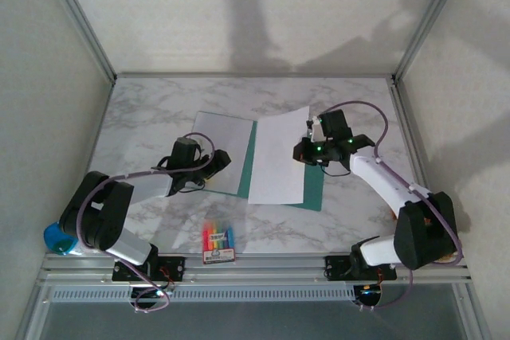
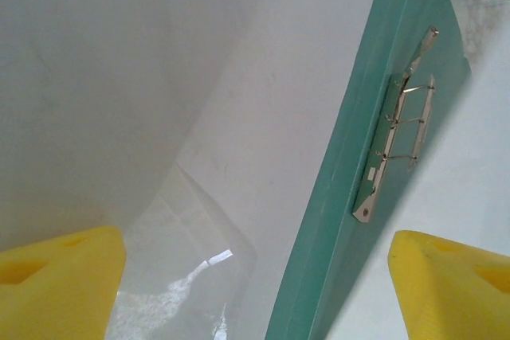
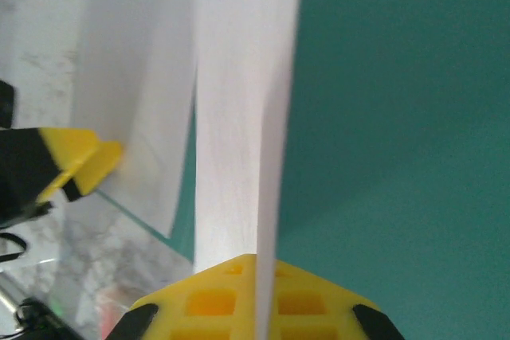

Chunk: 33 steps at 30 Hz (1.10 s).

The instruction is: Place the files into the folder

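Right wrist: right fingers (image 3: 231,304) pinch sheet (image 3: 239,117) above folder (image 3: 398,117).

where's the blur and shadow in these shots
Top external: broad soft arm shadows on the back wall. Left wrist: near yellow fingertips blurred, metal clip on the folder sharper. Right wrist: the gripped sheet smeared, too close to the lens.

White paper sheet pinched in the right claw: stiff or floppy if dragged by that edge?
Probably floppy: the thin white paper sheet bows away from the pinching right claw. Likely very light, so it may slide easily over the smooth teal-green paper folder. It looks easy to crease.
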{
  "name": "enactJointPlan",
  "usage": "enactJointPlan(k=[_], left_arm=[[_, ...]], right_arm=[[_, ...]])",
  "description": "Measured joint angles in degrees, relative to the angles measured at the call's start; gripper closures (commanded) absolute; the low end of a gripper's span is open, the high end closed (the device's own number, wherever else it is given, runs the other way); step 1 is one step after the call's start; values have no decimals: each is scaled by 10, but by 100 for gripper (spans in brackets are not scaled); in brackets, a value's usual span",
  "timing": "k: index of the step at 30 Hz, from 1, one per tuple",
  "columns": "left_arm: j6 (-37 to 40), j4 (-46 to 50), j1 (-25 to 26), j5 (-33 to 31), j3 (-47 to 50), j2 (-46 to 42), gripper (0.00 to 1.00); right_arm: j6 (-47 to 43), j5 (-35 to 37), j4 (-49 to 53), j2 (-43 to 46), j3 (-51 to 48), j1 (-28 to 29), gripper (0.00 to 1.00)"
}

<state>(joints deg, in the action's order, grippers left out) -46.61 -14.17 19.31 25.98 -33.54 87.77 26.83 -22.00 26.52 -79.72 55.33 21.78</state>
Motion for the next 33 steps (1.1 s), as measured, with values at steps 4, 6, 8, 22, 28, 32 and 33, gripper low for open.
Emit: enactJointPlan(k=[4,6,8,22,28,32,33], left_arm=[[6,21,-2,-6,-21,11,14],[7,28,-3,-10,-25,13,14],[8,34,-3,-14,-27,14,14],[19,53,-3,-21,-35,16,14],[19,53,-3,-21,-36,16,14],[19,60,-3,-21,-40,17,14],[21,63,-3,-21,-43,18,14]], right_arm=[[-14,4,-8,-22,-2,-19,100],[-19,4,-12,-31,-2,-26,100],[-22,5,-20,-35,-5,-29,100],[-21,25,-81,-36,-75,-41,100],[-19,32,-92,-34,-91,-47,100],[-19,34,-102,-27,-106,-52,100],[-20,34,-105,-25,-110,-52,100]])
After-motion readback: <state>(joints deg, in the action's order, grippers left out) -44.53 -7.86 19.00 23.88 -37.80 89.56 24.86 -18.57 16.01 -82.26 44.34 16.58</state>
